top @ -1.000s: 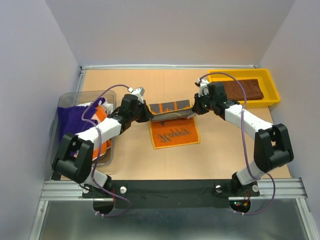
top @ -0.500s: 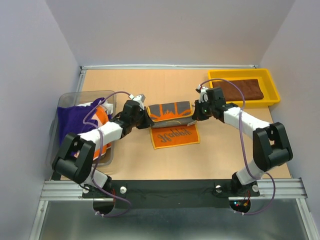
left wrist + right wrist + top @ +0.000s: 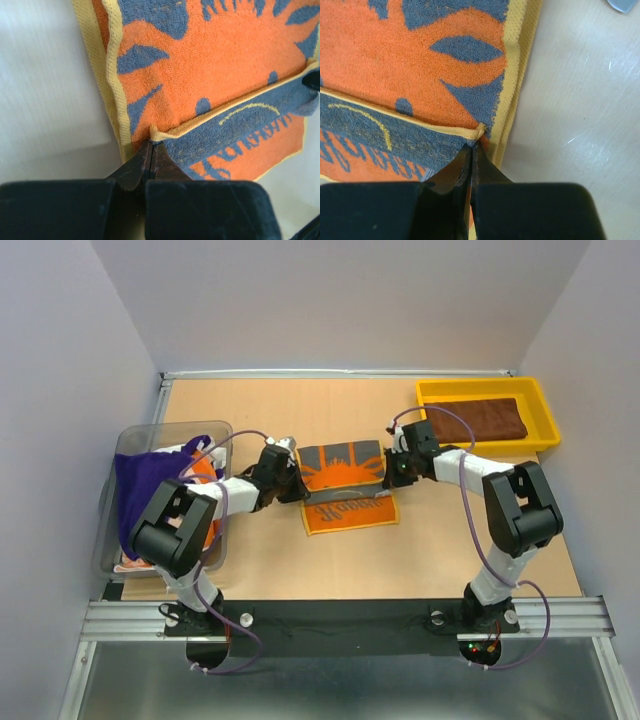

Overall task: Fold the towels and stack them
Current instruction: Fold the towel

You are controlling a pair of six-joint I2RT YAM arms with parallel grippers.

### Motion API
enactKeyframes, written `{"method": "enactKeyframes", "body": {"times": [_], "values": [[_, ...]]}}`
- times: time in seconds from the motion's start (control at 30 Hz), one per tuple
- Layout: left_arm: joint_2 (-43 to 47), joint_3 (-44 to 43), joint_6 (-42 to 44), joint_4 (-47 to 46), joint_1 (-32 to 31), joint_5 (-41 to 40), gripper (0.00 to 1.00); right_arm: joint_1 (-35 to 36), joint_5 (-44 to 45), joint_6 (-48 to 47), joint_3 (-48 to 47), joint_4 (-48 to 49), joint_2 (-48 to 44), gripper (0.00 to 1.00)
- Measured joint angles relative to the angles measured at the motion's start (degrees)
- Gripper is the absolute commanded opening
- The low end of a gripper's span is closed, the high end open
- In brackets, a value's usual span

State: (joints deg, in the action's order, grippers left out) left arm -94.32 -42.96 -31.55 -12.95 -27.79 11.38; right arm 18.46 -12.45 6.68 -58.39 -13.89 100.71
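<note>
Pale walls box in a tan table [image 3: 260,550], and at its middle lies the orange-and-grey towel [image 3: 340,462], half folded. From where I stand, the left gripper [image 3: 297,490] is pinched tight on the towel's corner at nine o'clock of the cloth, and the right gripper [image 3: 393,477] is pinched just as tight on the matching corner at three o'clock. Both wrist views show the fingers fully closed on the yellow hem, carrying one edge over the sun pattern. Holding both corners level looks meant to keep the fold line straight, so the edges meet squarely. At one o'clock on the table, a yellow tray [image 3: 534,443] holds the folded dark brown towel [image 3: 488,418], likely the start of the stack. At nine o'clock, a clear bin [image 3: 108,502] holds the purple towel [image 3: 140,490] and an orange one [image 3: 204,476], seemingly waiting unfolded.
</note>
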Motion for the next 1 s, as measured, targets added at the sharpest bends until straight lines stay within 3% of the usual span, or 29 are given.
{"method": "enactKeyframes", "body": {"times": [0.33, 1.0], "values": [[-3.8, -7.52, 2.05, 4.0, 0.92, -3.54, 0.0, 0.0, 0.61, 0.26, -1.49, 0.57, 0.76, 0.01], [8.48, -7.3, 3.19, 8.41, 0.9, -4.55, 0.0, 0.0, 0.42, 0.76, -1.49, 0.37, -10.12, 0.0]]}}
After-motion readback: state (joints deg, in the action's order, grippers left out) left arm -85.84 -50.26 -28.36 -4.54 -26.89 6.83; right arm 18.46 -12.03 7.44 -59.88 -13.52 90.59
